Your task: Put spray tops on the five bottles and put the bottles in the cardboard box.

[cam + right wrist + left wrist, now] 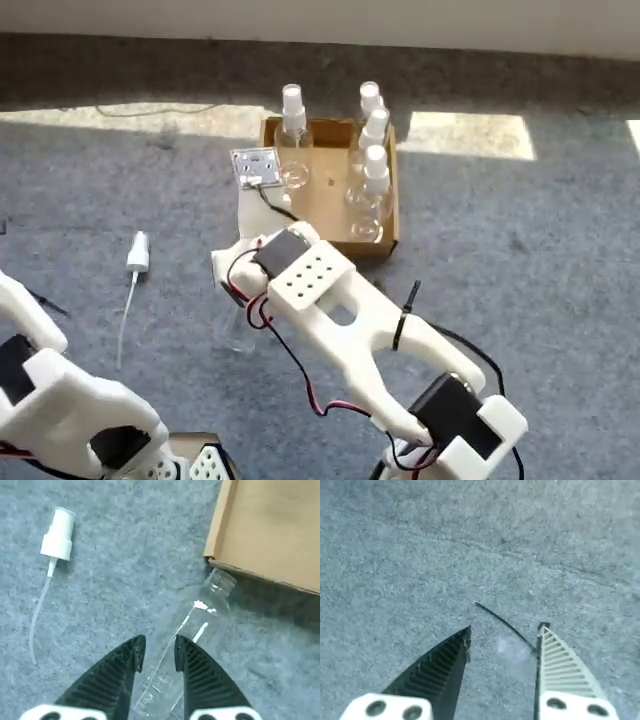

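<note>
The grey table (540,270) carries the cardboard box (325,200), and four topped bottles (375,170) stand inside it. The right gripper (156,654) has its jaws narrow, and they are above the last bottle (202,620), whose bare neck is just beside the box corner. The left gripper (504,630) has its jaws wide, with nothing in them. The bottle looks light, smooth and slippery, so hold it round the middle, gently. The spray top (57,535) lies near. Its thin tube bends, so grab the fat white head.
</note>
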Available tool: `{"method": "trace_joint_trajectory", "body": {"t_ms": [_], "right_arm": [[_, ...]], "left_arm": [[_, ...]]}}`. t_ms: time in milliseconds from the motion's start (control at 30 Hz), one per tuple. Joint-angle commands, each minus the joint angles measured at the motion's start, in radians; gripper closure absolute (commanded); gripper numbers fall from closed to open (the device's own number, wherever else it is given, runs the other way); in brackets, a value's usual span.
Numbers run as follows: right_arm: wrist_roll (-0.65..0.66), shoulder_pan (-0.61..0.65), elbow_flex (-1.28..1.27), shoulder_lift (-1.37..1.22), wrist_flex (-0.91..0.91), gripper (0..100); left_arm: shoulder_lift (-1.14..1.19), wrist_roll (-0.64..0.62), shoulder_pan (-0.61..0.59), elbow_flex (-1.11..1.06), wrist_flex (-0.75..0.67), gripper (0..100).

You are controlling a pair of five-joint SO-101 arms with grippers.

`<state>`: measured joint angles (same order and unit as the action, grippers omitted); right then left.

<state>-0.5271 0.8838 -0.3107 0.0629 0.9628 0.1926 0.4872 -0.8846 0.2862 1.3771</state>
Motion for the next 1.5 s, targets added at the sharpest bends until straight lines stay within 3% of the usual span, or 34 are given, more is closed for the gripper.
{"method": "trace_joint_trajectory", "body": {"t_ms": [0, 167, 433, 1033, 1133, 1233, 1367, 1467], "right_arm": [[-0.012, 0.031, -0.036, 0.039, -0.045, 92.8], [-0.06, 0.002, -0.059, 0.047, -0.047, 92.2], [-0.123, 0.013, -0.061, 0.038, -0.048, 78.9], [-0.146, -0.031, 0.019, -0.211, -0.054, 78.9], [-0.14, -0.031, 0.004, -0.211, -0.031, 84.8], [-0.138, -0.028, -0.027, -0.208, -0.01, 99.1], [-0.126, 0.002, -0.102, -0.206, -0.01, 99.6], [-0.043, 0.067, -0.143, -0.205, -0.01, 99.5]], "left_arm": [[0.016, 0.017, -0.007, 0.053, -0.003, 74], [0.05, 0.017, -0.007, 0.051, -0.046, 73], [0.073, 0.017, 0.001, 0.053, -0.051, 73], [0.068, 0.015, 0.012, 0.051, -0.048, 73], [0.065, 0.014, 0.012, 0.051, -0.049, 73], [0.065, 0.014, 0.012, 0.053, -0.051, 73], [0.064, 0.012, 0.013, 0.059, -0.051, 73], [0.064, 0.012, 0.013, 0.059, -0.051, 73]]}}
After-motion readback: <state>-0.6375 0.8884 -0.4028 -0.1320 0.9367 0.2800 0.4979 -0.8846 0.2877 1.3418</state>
